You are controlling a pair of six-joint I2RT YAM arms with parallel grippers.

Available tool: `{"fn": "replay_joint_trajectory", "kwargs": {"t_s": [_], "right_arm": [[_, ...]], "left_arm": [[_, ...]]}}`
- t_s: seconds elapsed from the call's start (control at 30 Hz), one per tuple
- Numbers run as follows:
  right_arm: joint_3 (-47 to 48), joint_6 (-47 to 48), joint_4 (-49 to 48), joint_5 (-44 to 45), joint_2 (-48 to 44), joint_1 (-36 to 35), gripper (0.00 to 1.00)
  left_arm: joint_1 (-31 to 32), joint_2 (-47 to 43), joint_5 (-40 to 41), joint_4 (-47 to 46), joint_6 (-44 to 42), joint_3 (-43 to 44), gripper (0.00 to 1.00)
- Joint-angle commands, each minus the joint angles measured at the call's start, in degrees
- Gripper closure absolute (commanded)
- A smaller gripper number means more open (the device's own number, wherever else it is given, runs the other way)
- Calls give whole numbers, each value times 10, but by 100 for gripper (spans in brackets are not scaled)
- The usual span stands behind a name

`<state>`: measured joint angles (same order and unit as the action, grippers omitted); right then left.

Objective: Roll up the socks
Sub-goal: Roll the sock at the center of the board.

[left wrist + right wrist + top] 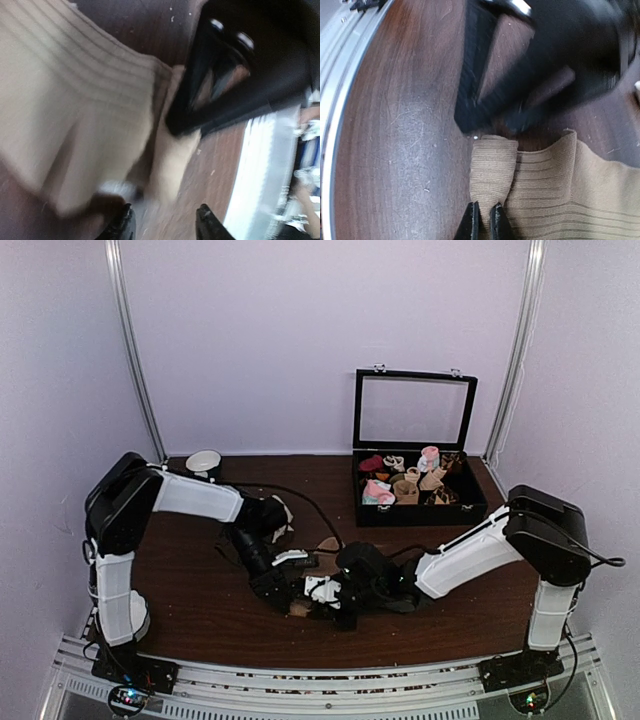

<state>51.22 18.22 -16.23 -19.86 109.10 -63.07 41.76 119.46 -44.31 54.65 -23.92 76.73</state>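
The socks (75,100) are lying on the worktop (200,610) near its front edge, between the two arm bases. In the top view they are mostly hiding under the two wrists, with a small tan scrap showing in front of them and a larger tan part behind. The left wrist view is blurring badly: ribbed tan fabric is filling its left half and running out of frame, and a pale patch near the bottom is too smeared to identify. The left jaws are standing apart just beside the fabric, gripping nothing that is showing. The right jaws are pressing together on a narrow fold at the socks' edge, while the rest of the fabric is running off the bottom and right of that view. How many layers are lying there is unclear. At the back left a white cup (204,461) is standing, its contents not showing. At the back right a black box (420,517) is sitting with its lid (414,410) upright, holding a jumble of pink, white and tan rolled items too small to tell apart.
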Motion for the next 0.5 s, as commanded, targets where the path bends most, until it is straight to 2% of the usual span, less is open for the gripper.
{"fn": "replay_joint_trajectory", "kwargs": {"t_s": [0.0, 0.17, 0.3, 0.47], "right_arm": [[16, -88, 123, -97, 40, 42, 100], [54, -110, 192, -140, 62, 65, 100], [90, -138, 242, -187, 93, 92, 100], [124, -168, 296, -232, 137, 116, 100]], "left_arm": [[-16, -109, 102, -153, -23, -82, 54], [-15, -183, 77, -225, -25, -147, 55], [0, -208, 66, -283, -27, -197, 59], [42, -200, 101, -345, -44, -222, 64]]}}
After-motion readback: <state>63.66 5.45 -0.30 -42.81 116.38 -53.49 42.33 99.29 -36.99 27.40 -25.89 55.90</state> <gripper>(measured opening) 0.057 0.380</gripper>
